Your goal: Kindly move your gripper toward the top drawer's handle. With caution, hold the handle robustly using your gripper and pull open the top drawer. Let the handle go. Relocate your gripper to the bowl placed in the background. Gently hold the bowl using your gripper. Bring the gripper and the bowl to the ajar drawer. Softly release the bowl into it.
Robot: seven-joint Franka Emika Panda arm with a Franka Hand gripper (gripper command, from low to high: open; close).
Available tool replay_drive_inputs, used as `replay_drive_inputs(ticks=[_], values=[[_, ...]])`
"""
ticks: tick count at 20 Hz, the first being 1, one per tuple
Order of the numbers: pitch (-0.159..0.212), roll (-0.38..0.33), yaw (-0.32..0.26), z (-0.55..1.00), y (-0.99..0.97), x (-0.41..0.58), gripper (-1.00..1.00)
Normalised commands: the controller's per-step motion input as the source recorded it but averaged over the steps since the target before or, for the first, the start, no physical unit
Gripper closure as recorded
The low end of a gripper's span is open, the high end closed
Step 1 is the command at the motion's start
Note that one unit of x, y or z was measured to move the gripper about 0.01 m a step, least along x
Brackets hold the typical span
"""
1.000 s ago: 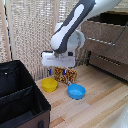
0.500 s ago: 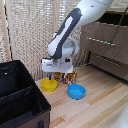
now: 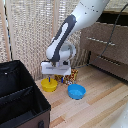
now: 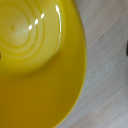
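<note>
The yellow bowl point(image 3: 49, 85) sits on the wooden floor, in front of the woven screen. My gripper point(image 3: 50, 78) hangs right over it at the end of the white arm. In the wrist view the bowl point(image 4: 40, 65) fills most of the picture. Dark fingertips point(image 4: 126, 48) show only at the two side edges, far apart and touching nothing, so my gripper point(image 4: 64, 51) is open across the rim. The brown dresser stands at the exterior view's right. Its top drawer point(image 3: 100, 34) carries the silver handle point(image 3: 102, 42), and a dark gap shows above the drawer front.
A blue bowl point(image 3: 76, 91) lies close to the yellow one, toward the exterior view's right. A small patterned object point(image 3: 74, 75) stands behind them. A big black box point(image 3: 20, 100) fills the exterior view's lower left. A lower drawer bar point(image 3: 107, 60) shows on the dresser.
The arm has come down, bringing the gripper from above the bowls to just over the yellow bowl.
</note>
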Motion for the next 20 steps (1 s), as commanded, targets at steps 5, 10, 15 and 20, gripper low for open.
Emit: replay_drive_inputs(ticks=[5,10,15,20], values=[[0.017,-0.067,0.028,-0.22,0.17,-0.123,1.00],[0.035,-0.085,0.043,-0.33,0.17,-0.093,1.00],[0.022,-0.024,0.039,-0.14,0.10,-0.007,1.00],[-0.008,-0.022,0.049,0.00,0.11,0.022,1.00]])
